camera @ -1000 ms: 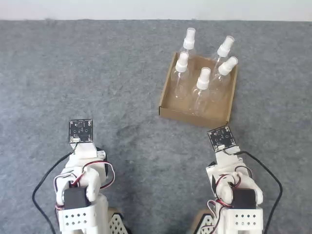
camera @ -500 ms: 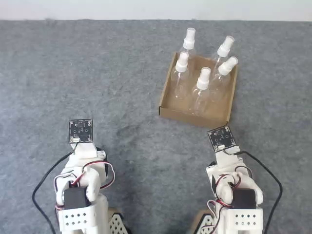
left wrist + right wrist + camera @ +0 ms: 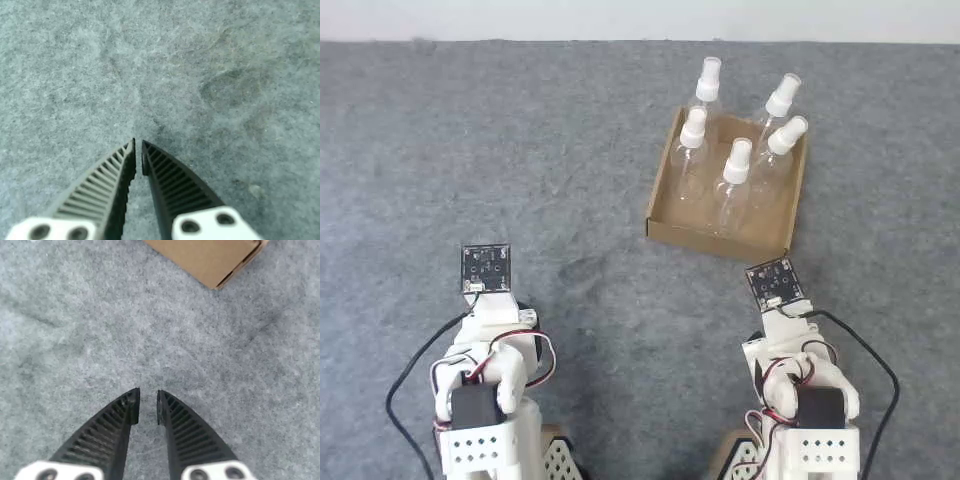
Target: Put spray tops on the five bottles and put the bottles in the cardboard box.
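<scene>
Several clear bottles with white spray tops (image 3: 736, 160) stand upright inside the shallow cardboard box (image 3: 712, 240) at the back right of the grey felt. One corner of the box (image 3: 210, 260) appears ahead of my right gripper (image 3: 148, 391), which hangs over bare felt, fingers drawn together with a thin gap and nothing between them. My left gripper (image 3: 138, 142) is also shut and empty above bare felt. Both arms sit folded at the near edge, the left arm (image 3: 485, 330) far from the box and the right arm (image 3: 785, 340) just in front of it.
Grey felt (image 3: 520, 150) covers the whole table. A pale wall strip (image 3: 620, 18) runs along the far edge. Open felt lies to the left of the box and between the two arms.
</scene>
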Available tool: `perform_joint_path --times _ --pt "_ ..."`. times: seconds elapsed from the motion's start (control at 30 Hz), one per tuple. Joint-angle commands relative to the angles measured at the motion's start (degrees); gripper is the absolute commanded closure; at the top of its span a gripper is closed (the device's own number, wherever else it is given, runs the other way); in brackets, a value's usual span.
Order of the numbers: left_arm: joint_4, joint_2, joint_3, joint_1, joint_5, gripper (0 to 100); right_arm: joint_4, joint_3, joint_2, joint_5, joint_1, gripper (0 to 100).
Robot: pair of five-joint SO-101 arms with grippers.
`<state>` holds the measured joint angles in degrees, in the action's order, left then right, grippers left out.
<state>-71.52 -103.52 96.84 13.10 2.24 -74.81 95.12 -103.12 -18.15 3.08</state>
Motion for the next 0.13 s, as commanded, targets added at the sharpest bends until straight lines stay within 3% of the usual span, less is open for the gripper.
perform_joint_path --times 0.0,0.1 --pt "1.14 -0.70 -0.31 -0.09 -0.18 99 -0.31 1.32 -1.01 -0.53 -0.13 97.3" --pt "1.14 -0.70 -0.31 -0.09 -0.18 99 -0.31 1.32 -1.01 -0.53 -0.13 97.3"
